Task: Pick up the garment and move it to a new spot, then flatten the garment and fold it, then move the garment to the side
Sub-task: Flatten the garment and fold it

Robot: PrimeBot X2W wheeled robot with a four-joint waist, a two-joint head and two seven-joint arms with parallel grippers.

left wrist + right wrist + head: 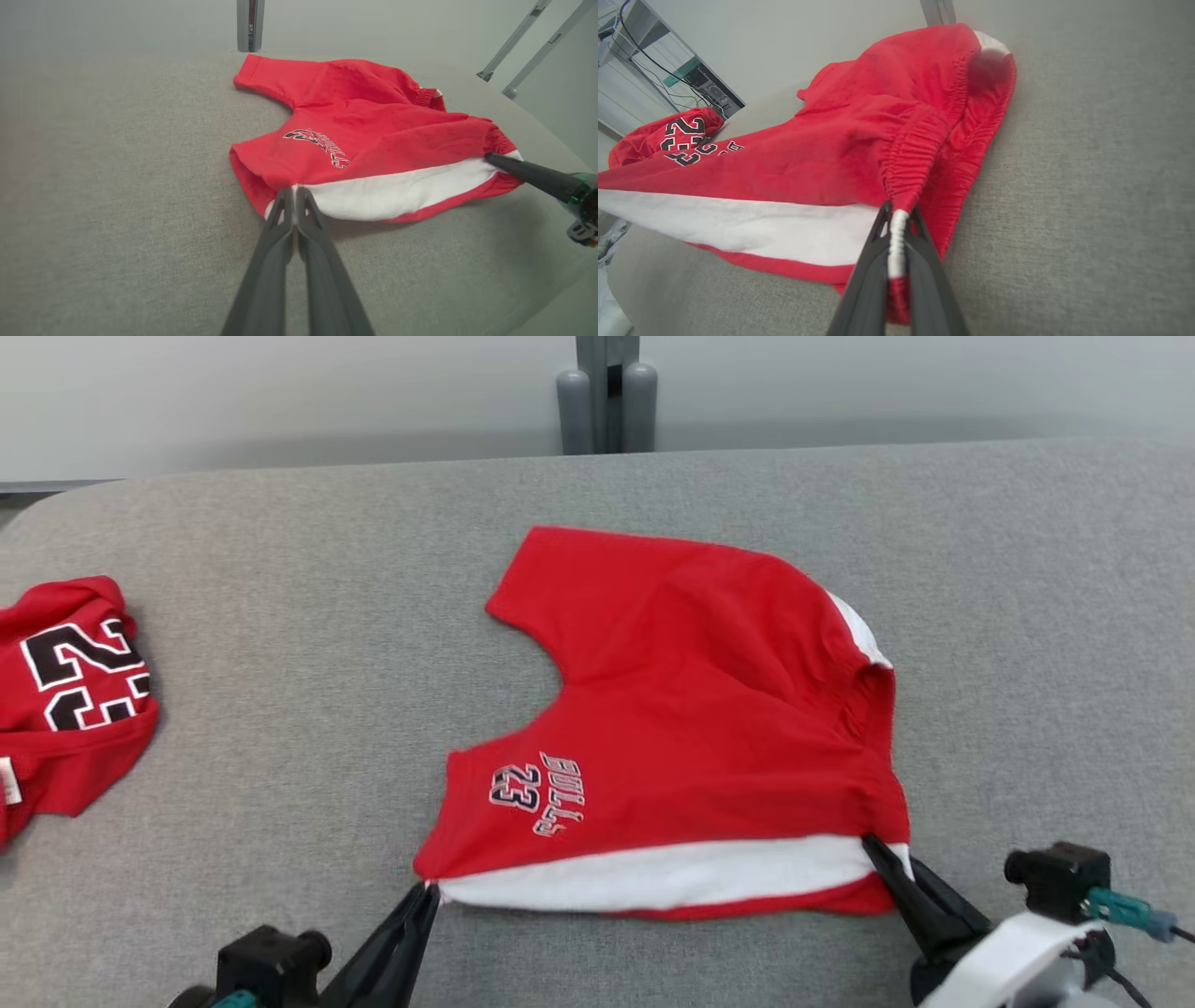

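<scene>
Pinching one pair of red shorts [691, 709], left gripper [428, 889], right gripper [872, 844], both clamped, one jersey [65, 709] apart.

**Three views, one garment**

From the head: looking forward and down over the grey table [280, 616]. From the left wrist: low, close, facing far and slightly right. From the right wrist: closest, facing far left. Shared by all: the red garment [691, 709].

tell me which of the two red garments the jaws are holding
The red shorts with the white stripe, pinched at both near corners. The jersey with the big 23 lies untouched at the left.
</scene>
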